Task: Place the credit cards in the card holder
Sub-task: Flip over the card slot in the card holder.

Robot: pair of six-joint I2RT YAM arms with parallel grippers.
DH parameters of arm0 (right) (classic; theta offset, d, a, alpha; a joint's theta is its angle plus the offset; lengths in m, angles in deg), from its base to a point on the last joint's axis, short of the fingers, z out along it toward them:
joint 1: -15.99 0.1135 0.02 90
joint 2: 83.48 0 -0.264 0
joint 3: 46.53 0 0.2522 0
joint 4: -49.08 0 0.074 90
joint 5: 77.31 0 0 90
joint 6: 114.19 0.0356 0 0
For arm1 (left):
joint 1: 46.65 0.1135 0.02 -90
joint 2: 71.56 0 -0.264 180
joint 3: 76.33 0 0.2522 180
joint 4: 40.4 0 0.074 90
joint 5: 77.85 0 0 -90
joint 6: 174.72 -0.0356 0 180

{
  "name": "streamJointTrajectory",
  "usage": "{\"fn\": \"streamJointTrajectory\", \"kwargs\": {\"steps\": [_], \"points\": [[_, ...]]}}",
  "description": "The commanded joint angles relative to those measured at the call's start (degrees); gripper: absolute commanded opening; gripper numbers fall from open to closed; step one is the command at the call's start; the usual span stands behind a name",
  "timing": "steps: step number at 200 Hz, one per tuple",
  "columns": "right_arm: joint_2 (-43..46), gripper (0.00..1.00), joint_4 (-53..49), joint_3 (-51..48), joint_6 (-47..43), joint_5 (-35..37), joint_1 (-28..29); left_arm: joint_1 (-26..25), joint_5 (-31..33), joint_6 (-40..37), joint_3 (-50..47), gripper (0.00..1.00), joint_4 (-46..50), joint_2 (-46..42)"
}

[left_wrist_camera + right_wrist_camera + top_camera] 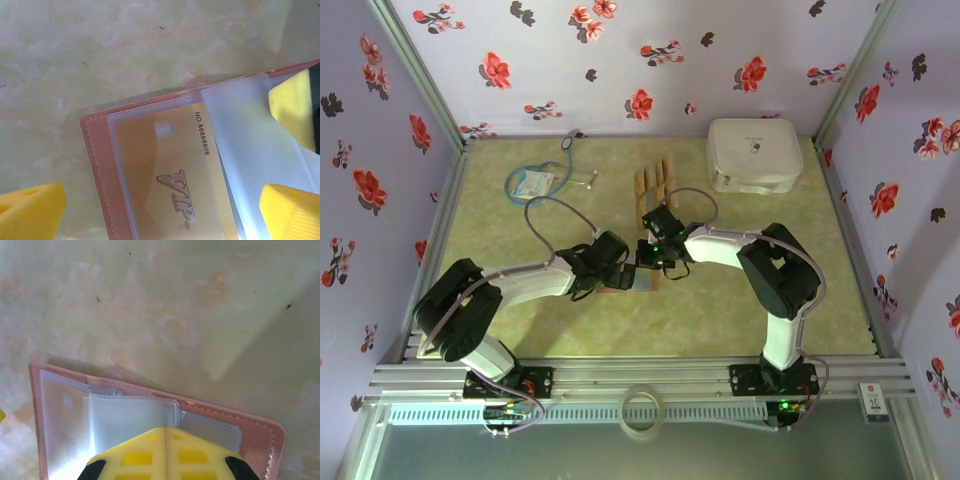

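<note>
I count one card holder (97, 170), and one gold card (165, 165) tucked inside it. Long, narrow tan things (655, 185) lying apart from it: four, as best I can make out. Then one stethoscope (510, 178), one white case (753, 155) and one ring of tape (642, 410).

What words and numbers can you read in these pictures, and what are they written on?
"VIP": on the shiny gold plastic card tucked in a clear pocket of the reddish-brown leather-like folding card holder.
"NO.88888808": on the same card, along its edge.
The small dark mark on the white rounded-square case is too small to read.
</note>
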Motion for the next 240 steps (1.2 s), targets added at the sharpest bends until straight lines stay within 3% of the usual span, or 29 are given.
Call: {"fn": "streamJointTrajectory", "kwargs": {"steps": [1, 59, 87, 108, 240], "points": [[-0.63, 0.00, 0.73, -0.47, 1.03, -0.54, 0.41, -0.56, 0.28, -1.29, -0.83, 1.00, -1.13, 1.41], [1.19, 0.00, -0.40, 0.01, 0.74, -0.08, 0.30, -1.08, 1.65, -0.94, -2.66, 1.00, -0.69, 3.37], [4.12, 0.26, -0.64, -1.19, 1.21, 1.35, -0.47, -1.15, 1.66, -0.35, -3.65, 1.00, -0.97, 3.12], [4.98, 0.33, -0.13, -2.21, 1.72, 1.61, -0.84, -1.21, 1.73, -0.15, -4.09, 1.00, -1.16, 2.93], [1.01, 0.36, 8.27, -3.64, 7.34, -5.30, -0.24, -1.27, 2.07, -0.74, -3.59, 1.00, -0.28, 0.57]]}}
